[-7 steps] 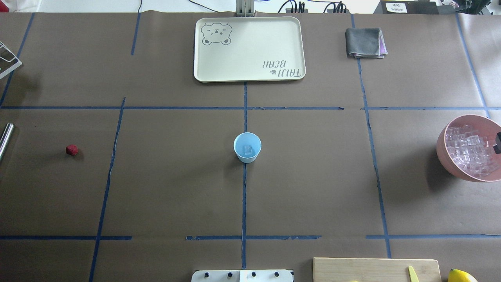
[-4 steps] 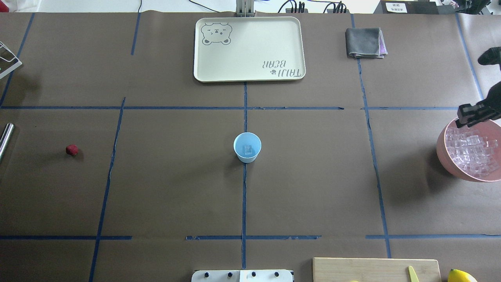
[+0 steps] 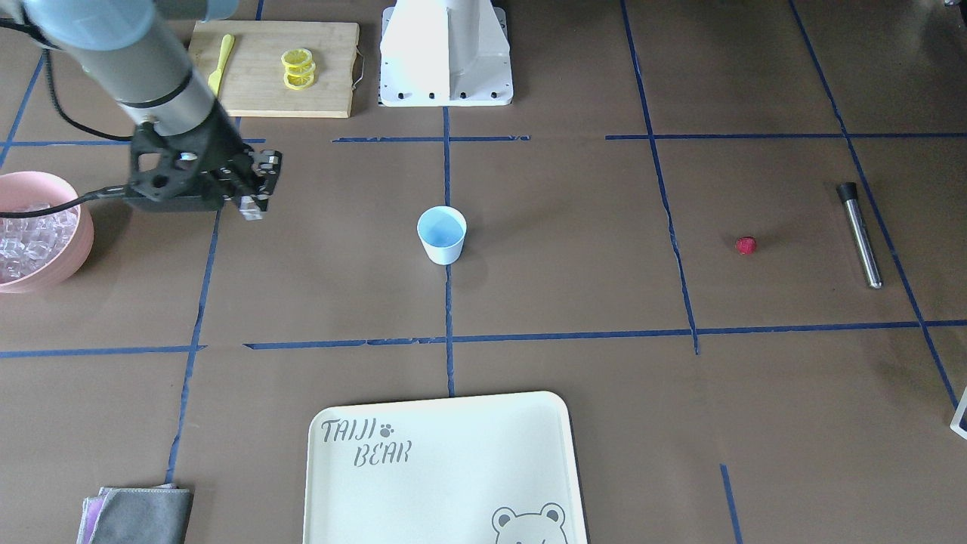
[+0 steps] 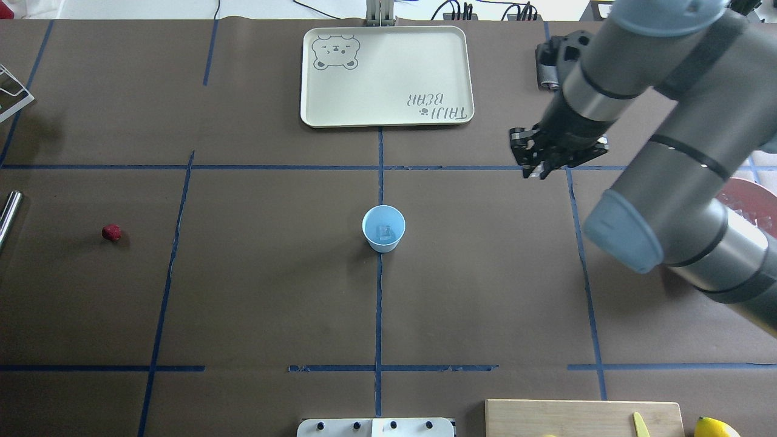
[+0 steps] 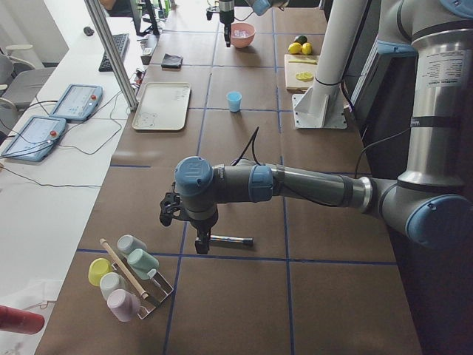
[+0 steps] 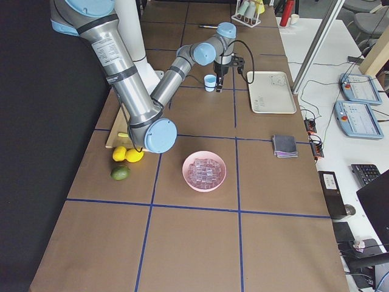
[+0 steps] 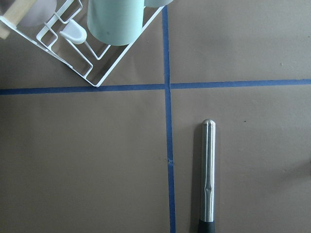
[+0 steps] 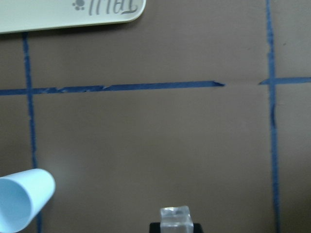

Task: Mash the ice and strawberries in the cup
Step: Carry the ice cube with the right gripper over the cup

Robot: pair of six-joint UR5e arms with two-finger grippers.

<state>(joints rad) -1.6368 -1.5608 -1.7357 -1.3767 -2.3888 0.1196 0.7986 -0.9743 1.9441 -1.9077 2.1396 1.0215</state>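
The pale blue cup [image 4: 383,227] stands upright at the table's middle with one clear ice cube [image 4: 383,231] inside; it also shows in the front view [image 3: 442,234]. My right gripper [image 4: 534,170] is shut on another ice cube [image 8: 176,216] and holds it above the table, to the right of and beyond the cup [image 8: 19,206]. The pink bowl [image 3: 38,261] holds several more ice cubes [image 3: 30,234]. The red strawberry [image 4: 111,232] lies alone far left. My left gripper [image 5: 199,248] hangs over the metal muddler [image 7: 209,179]; I cannot tell whether it is open.
A cream bear tray [image 4: 388,67] lies beyond the cup. A cutting board [image 3: 276,69] with lemon slices [image 3: 298,68] is near the robot base. A grey cloth [image 3: 140,516] lies at the far right. A cup rack [image 7: 92,43] stands by the muddler.
My right arm has swung left from the pink bowl at the right edge toward the cup, carrying an ice cube. The cup and strawberry have not moved.
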